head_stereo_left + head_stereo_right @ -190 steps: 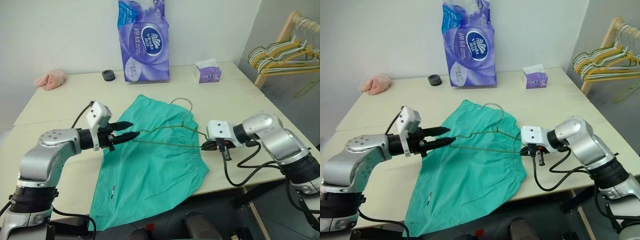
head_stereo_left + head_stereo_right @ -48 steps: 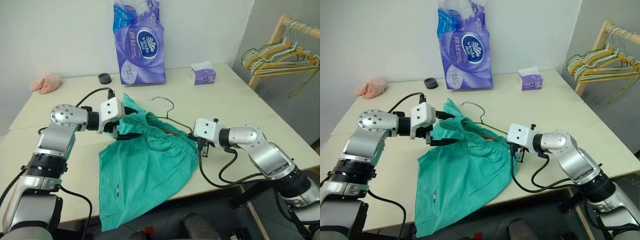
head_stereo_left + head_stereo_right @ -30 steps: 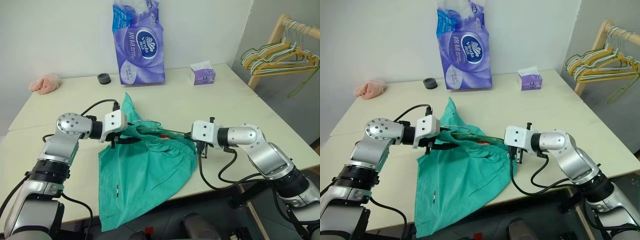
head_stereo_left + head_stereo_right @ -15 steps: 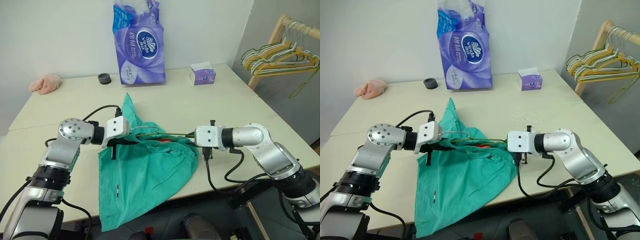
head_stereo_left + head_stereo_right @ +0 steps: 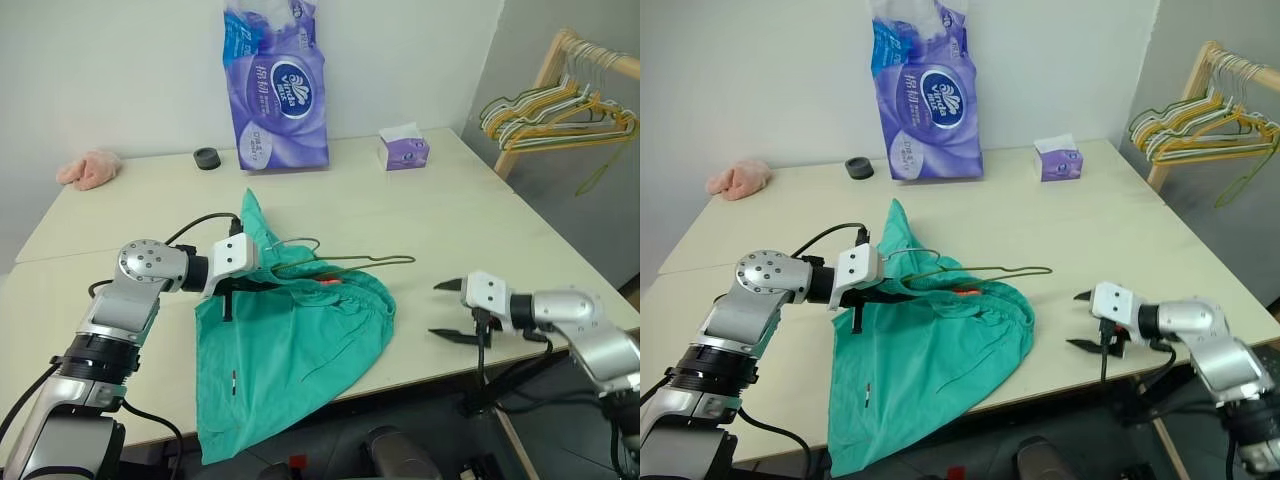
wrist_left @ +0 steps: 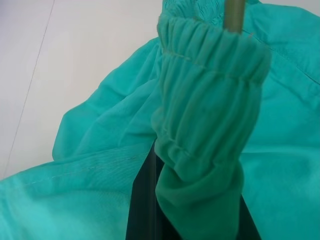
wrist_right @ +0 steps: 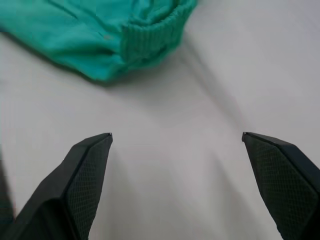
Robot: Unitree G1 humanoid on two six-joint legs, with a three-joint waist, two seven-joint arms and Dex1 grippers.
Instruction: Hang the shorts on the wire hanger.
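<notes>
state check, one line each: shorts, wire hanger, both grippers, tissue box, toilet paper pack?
shorts: bunched, draped over the table's front edge, waistband gripped.
wire hanger: lying across the shorts, one end under the fabric.
left gripper: shut on the shorts.
right gripper: open, empty, apart from the shorts.
tissue box: open, tissue sticking up.
toilet paper pack: upright, top torn open.

Even, bright indoor light; soft shadows under shorts [image 5: 300,340]; right wrist view motion-blurred, left wrist close-up soft.

Bare table [image 5: 470,230] between shorts [image 5: 290,340] and wide-open right gripper [image 5: 445,310]
</notes>
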